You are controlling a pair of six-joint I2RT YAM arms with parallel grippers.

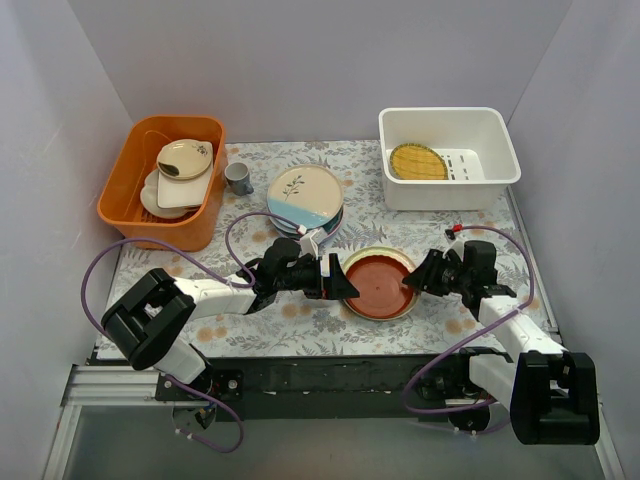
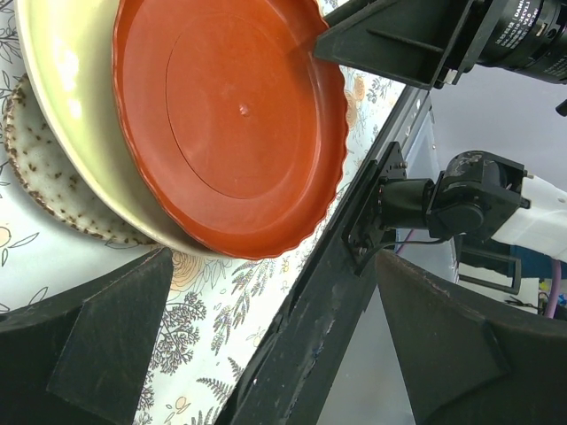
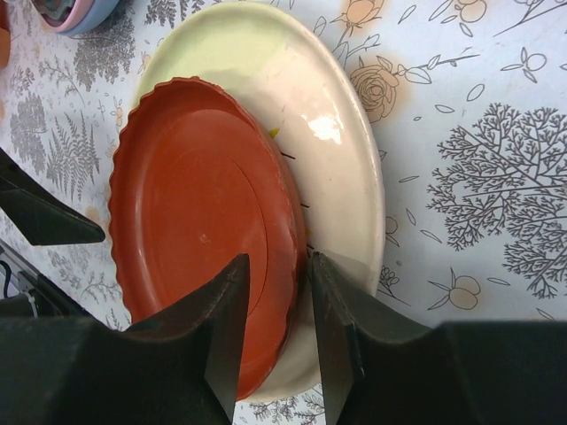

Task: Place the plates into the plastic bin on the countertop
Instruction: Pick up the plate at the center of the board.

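A red-brown scalloped plate (image 1: 378,283) (image 2: 230,124) (image 3: 195,239) lies on a pale cream-green plate (image 1: 386,253) (image 2: 62,106) (image 3: 301,106), with a speckled plate (image 2: 35,168) under both. My right gripper (image 1: 412,280) (image 3: 279,266) is closing on the red plate's right rim, one finger inside it and one outside. Just left of that stack my left gripper (image 1: 343,285) (image 2: 275,266) hovers open and holds nothing. Another stack, topped by a cream-and-blue leaf-sprig plate (image 1: 303,190), sits behind. The white plastic bin (image 1: 450,115) at the back right holds a yellow woven-pattern plate (image 1: 417,161).
At the back left an orange tub (image 1: 125,195) holds beige dishes. A small grey cup (image 1: 238,178) stands beside it. The floral countertop (image 1: 300,320) ends at a black rail near the arm bases. White walls close in three sides.
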